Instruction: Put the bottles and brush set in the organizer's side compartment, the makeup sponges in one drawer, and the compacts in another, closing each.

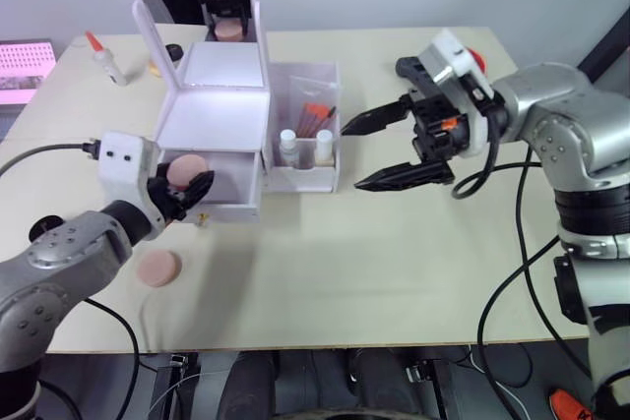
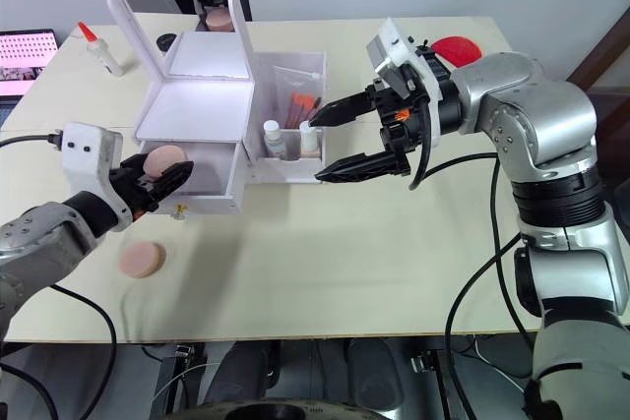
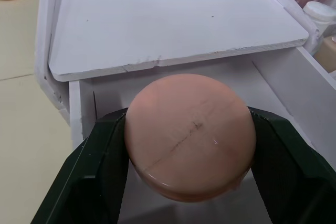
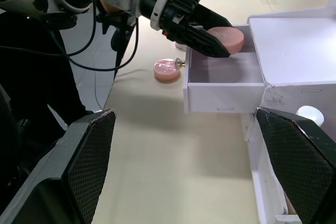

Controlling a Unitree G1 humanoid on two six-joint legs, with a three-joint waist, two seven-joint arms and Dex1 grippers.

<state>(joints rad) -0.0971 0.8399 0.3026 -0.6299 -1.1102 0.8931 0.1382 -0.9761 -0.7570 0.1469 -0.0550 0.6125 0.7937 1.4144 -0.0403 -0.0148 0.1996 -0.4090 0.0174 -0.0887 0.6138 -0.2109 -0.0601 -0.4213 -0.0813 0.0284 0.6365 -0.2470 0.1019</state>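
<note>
While our left gripper [image 1: 182, 189] squeezes a pink makeup sponge just over the open drawer [image 4: 224, 80], bare table [image 1: 394, 272] spreads wide in front. Another makeup sponge lies near the table's front edge. Our right gripper [image 1: 389, 150] hangs wide open, holding nothing, beside the side compartment [image 1: 307, 135].

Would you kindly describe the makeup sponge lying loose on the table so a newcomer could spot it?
Start at the white organizer on the beige table. Just in front of its open drawer lies a round pink makeup sponge, flat on the tabletop. Unlike its twin in the left gripper, nothing holds it.
</note>
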